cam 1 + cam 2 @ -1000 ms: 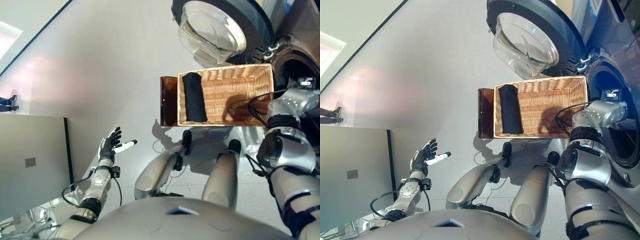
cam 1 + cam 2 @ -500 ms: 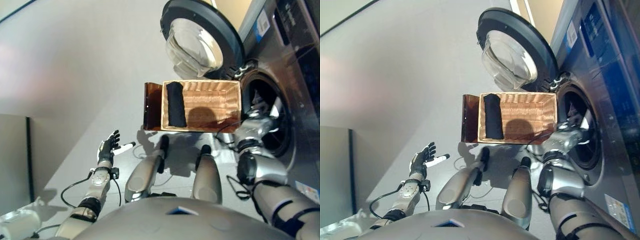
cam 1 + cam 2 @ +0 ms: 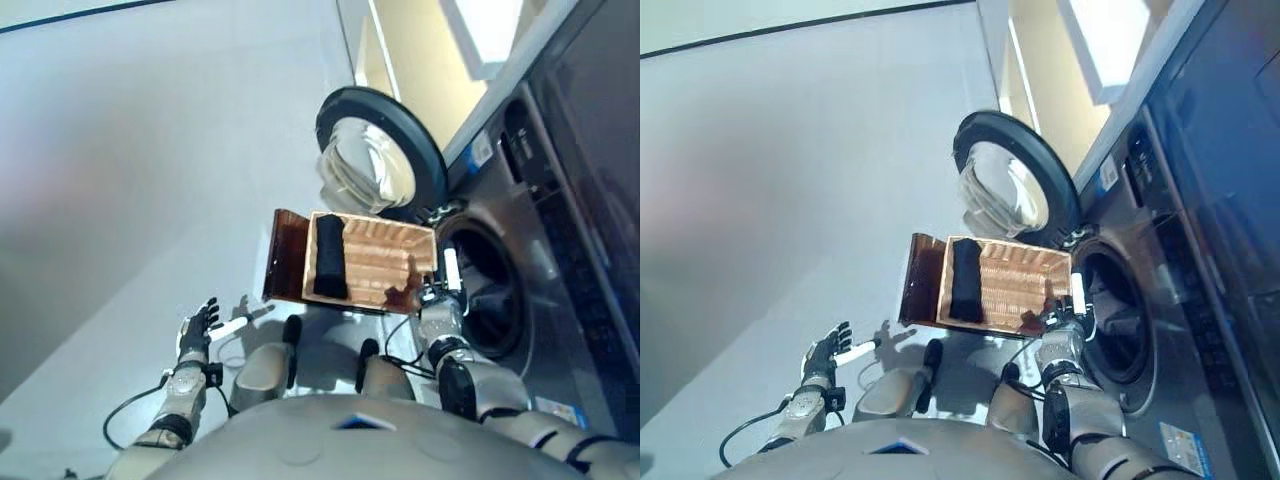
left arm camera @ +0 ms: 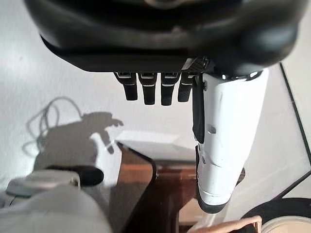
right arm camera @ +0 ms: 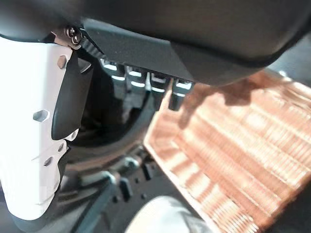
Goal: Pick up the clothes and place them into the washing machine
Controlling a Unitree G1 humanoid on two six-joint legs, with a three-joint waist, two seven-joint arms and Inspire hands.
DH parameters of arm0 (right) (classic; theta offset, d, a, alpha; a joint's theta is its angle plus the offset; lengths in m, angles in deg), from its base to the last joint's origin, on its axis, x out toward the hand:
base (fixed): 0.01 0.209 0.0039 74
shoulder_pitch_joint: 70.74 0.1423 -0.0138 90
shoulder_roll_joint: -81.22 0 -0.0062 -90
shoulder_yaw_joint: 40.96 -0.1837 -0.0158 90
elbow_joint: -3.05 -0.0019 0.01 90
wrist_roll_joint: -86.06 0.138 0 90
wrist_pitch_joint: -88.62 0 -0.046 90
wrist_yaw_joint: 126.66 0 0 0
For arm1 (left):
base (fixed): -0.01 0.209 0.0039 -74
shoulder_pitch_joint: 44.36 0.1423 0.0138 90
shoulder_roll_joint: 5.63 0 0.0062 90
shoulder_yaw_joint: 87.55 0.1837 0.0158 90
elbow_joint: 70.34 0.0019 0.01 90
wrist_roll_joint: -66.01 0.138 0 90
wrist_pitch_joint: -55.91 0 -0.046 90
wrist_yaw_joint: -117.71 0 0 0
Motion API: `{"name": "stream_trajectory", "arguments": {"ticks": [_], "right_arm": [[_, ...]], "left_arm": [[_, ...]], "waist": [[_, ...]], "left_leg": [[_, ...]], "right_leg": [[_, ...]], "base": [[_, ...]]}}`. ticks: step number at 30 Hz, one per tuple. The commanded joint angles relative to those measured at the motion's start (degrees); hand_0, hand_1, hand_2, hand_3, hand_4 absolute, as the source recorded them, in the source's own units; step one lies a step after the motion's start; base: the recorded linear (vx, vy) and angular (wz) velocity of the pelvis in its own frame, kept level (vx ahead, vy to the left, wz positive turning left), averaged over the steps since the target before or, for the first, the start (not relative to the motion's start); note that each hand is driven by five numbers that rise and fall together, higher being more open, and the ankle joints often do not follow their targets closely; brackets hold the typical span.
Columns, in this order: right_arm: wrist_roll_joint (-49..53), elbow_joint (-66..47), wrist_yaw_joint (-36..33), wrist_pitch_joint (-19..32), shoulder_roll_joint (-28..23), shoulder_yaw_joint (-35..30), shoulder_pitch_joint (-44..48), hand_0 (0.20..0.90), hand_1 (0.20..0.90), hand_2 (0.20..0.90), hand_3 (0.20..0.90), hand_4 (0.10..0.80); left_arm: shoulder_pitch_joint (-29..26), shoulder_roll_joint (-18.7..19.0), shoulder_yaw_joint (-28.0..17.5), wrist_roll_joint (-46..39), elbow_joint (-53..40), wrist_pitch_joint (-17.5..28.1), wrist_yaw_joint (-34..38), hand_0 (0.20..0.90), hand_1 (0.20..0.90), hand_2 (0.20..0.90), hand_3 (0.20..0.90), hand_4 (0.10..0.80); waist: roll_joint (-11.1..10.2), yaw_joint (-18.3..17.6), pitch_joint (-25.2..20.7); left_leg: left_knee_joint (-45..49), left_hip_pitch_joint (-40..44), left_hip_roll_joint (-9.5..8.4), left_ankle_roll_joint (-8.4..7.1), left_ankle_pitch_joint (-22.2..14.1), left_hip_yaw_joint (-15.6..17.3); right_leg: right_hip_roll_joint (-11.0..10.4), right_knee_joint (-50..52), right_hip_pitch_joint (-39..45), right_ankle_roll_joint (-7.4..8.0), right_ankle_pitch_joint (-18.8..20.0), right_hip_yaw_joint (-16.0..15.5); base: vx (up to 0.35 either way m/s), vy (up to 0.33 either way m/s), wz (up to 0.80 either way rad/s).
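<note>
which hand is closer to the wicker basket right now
Right. The right hand is at the wicker basket's corner beside the washing machine drum; the left hand hangs open over the floor, well apart.

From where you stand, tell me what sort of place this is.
Most likely a laundry area: a front-loading washing machine with its round door swung open, and a wicker basket holding dark folded clothes.

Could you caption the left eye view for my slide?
Right hand empty between wicker basket and open washing machine; dark garment remains.
</note>
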Motion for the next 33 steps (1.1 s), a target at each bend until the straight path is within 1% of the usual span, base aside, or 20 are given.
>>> {"name": "stream_trajectory", "arguments": {"ticks": [1,2,3,4,5,6,7,8,9,10,13,16,21,27,33], "right_arm": [[-8.28,-0.22,0.93,0.03,-1.50,0.10,-2.31,0.900,0.900,0.900,0.900,0.800],[-8.42,-0.29,0.83,0.01,-1.45,0.10,-2.39,0.900,0.900,0.900,0.900,0.800],[-12.40,0.02,-0.15,-0.37,-1.55,0.64,-3.93,0.900,0.900,0.900,0.900,0.800],[-12.40,0.01,-0.16,-0.37,-1.55,0.64,-3.94,0.900,0.900,0.900,0.900,0.800],[-29.15,1.79,-4.35,-2.52,-2.66,4.76,-7.70,0.900,0.900,0.900,0.900,0.800],[-34.34,2.06,-5.59,-3.25,-3.10,6.44,-8.82,0.900,0.900,0.900,0.900,0.800],[-34.49,1.96,-5.71,-3.29,-3.05,6.46,-8.88,0.900,0.900,0.900,0.900,0.800],[-39.05,1.44,-6.01,-3.83,-3.14,8.45,-10.30,0.900,0.900,0.900,0.900,0.800],[-46.82,0.98,-7.62,-5.03,-3.79,10.95,-12.30,0.900,0.900,0.900,0.900,0.800],[-50.95,0.76,-8.03,-5.60,-3.98,12.43,-13.66,0.900,0.900,0.900,0.900,0.800],[-59.11,3.21,-8.77,-7.46,-4.59,14.45,-17.01,0.900,0.900,0.900,0.900,0.800],[-62.28,3.99,-8.35,-8.03,-4.40,15.47,-18.93,0.900,0.900,0.900,0.900,0.800],[-63.41,5.83,-6.93,-8.53,-4.49,16.04,-19.90,0.900,0.900,0.900,0.900,0.800],[-63.72,4.80,-7.19,-8.98,-4.13,17.27,-17.65,0.900,0.900,0.900,0.900,0.800],[-63.99,2.96,-8.93,-9.20,-3.61,18.94,-13.18,0.900,0.900,0.900,0.900,0.800]], "left_arm": [[-1.93,2.41,-2.79,1.97,2.97,2.35,0.61,0.900,0.900,0.900,0.900,0.800],[-1.88,2.42,-2.79,1.98,3.03,2.39,0.62,0.900,0.900,0.900,0.900,0.800],[-1.77,2.35,-2.95,2.42,3.76,2.45,0.65,0.900,0.900,0.900,0.900,0.800],[-1.76,2.35,-2.95,2.42,3.76,2.45,0.65,0.900,0.900,0.900,0.900,0.800],[-1.47,2.67,-3.22,4.84,5.03,2.25,1.22,0.900,0.900,0.900,0.900,0.800],[-1.50,2.89,-3.27,5.55,5.55,2.26,1.24,0.900,0.900,0.900,0.900,0.800],[-1.45,2.88,-3.30,5.58,5.57,2.28,1.24,0.900,0.900,0.900,0.900,0.800],[-1.43,3.11,-3.46,5.99,6.27,2.23,1.22,0.900,0.900,0.900,0.900,0.800],[-1.55,3.22,-3.85,6.39,6.49,2.12,1.47,0.900,0.900,0.900,0.900,0.800],[-1.51,3.16,-3.91,6.52,6.57,2.19,1.56,0.900,0.900,0.900,0.900,0.800],[-1.40,2.78,-3.75,7.79,7.54,1.99,1.30,0.900,0.900,0.900,0.900,0.800],[-1.51,2.49,-3.92,8.06,8.38,1.74,1.11,0.900,0.900,0.900,0.900,0.800],[-1.29,2.30,-3.66,9.48,9.72,1.28,0.24,0.900,0.900,0.900,0.900,0.800],[-1.93,2.50,-3.65,8.78,9.14,1.06,0.56,0.900,0.900,0.900,0.900,0.800],[-2.76,3.05,-3.25,8.18,8.47,0.92,1.70,0.900,0.900,0.900,0.900,0.800]], "waist": [[-0.53,0.48,-3.47],[-0.55,0.47,-3.53],[-0.91,0.05,-4.11],[-0.91,0.05,-4.10],[-2.07,-0.62,-5.58],[-2.32,-0.91,-6.09],[-2.31,-0.94,-6.08],[-2.56,-1.31,-6.40],[-2.85,-1.87,-6.92],[-2.98,-2.16,-7.08],[-3.21,-2.78,-8.10],[-3.36,-3.26,-8.86],[-3.81,-3.52,-8.90],[-4.80,-3.24,-8.35],[-5.60,-1.99,-7.55]], "left_leg": [[0.02,0.05,-1.50,-2.33,-3.54,0.61],[-0.12,0.16,-1.49,-2.33,-3.49,0.62],[-0.81,0.90,-1.22,-2.34,-3.40,0.76],[-0.82,0.91,-1.22,-2.34,-3.39,0.76],[-1.77,2.38,-0.80,-2.31,-3.38,1.22],[-2.17,2.96,-0.72,-2.26,-3.27,1.34],[-2.25,3.06,-0.71,-2.26,-3.26,1.34],[-2.55,3.59,-0.52,-2.28,-3.10,1.47],[-3.20,4.64,-0.34,-2.29,-3.01,1.80],[-3.36,4.98,-0.35,-2.29,-2.88,1.87],[-4.45,6.26,-0.15,-2.38,-2.42,2.17],[-5.55,7.39,-0.07,-2.47,-2.10,2.92],[-5.42,9.03,-0.10,-2.11,-2.60,3.06],[-4.94,10.44,-0.40,-1.37,-3.45,2.77],[-4.04,10.85,-1.35,-0.25,-4.59,2.30]], "right_leg": [[0.25,-6.76,1.84,-1.05,6.20,-0.55],[0.26,-6.85,1.92,-1.05,6.23,-0.55],[0.25,-7.29,2.36,-0.94,6.51,-0.55],[0.25,-7.30,2.38,-0.94,6.51,-0.56],[0.35,-7.84,3.16,-0.66,7.13,-0.05],[0.45,-7.98,3.54,-0.62,7.26,0.10],[0.46,-8.02,3.62,-0.62,7.26,0.10],[0.52,-8.09,3.97,-0.51,7.37,0.26],[0.60,-8.27,4.60,-0.38,7.57,0.54],[0.63,-8.33,4.80,-0.28,7.83,0.79],[0.45,-9.17,5.84,0.06,8.40,1.23],[0.27,-9.71,6.35,0.39,8.71,1.63],[0.09,-9.25,7.58,0.56,8.60,2.12],[-0.19,-8.02,8.41,0.79,8.27,2.34],[-0.80,-5.40,8.32,1.23,8.04,2.25]], "base": [[0.058,0.016,-0.09],[0.050,0.008,-0.06],[0.021,0.006,-0.05],[0.042,0.015,-0.07],[0.037,0.010,-0.06],[0.039,0.010,-0.10],[0.018,0.003,-0.10],[0.008,0.006,-0.20],[-0.006,0.011,-0.19],[-0.018,0.017,-0.14],[-0.001,0.011,-0.06],[-0.007,0.022,-0.13],[0.018,0.027,-0.11],[0.020,0.050,-0.03],[0.029,0.066,0.01]]}}
